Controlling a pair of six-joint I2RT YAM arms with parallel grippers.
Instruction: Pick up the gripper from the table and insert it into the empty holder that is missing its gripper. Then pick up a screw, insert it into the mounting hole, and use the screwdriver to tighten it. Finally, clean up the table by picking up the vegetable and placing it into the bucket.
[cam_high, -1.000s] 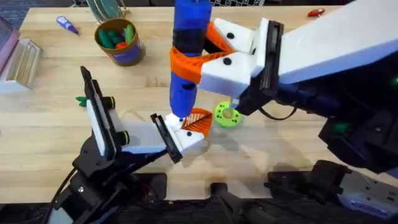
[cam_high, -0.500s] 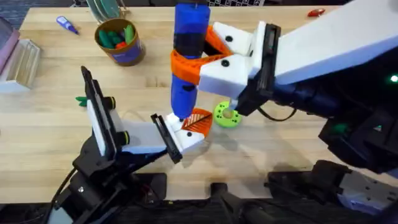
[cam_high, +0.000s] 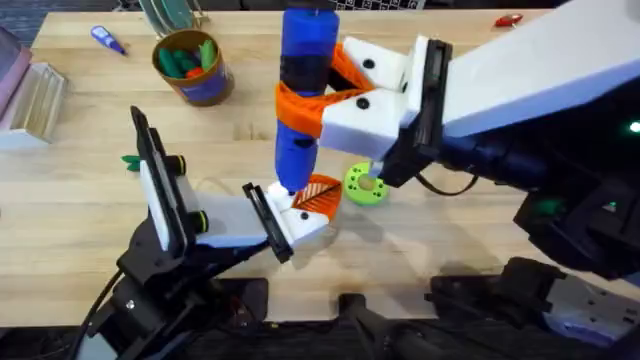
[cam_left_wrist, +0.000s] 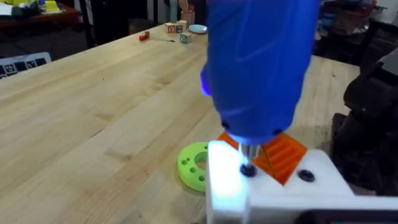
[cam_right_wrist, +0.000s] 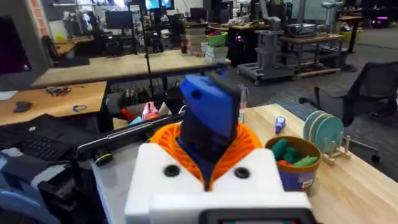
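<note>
The screwdriver (cam_high: 302, 95), a chunky blue powered tool with a thin metal bit, stood upright near the middle of the table, clamped between the orange ribbed fingers of the right gripper (cam_high: 318, 100). Its bit (cam_left_wrist: 247, 163) rested on a dark screw head in the white plastic block mount (cam_left_wrist: 273, 193) carried by the left arm, at the near centre. The loose orange wedge-shaped finger (cam_high: 318, 194) was already seated in that mount, so the step in hand was judged to be tightening the screw. The left gripper (cam_high: 290, 225) was closed. The flat green round disc with holes (cam_high: 364, 185) lay just right of the mount. The short tan-orange bucket (cam_high: 192, 66) stood at the far left, holding green and orange items. The next move likely called for steady downward pressure with the bit kept square on the screw until it seated.
</note>
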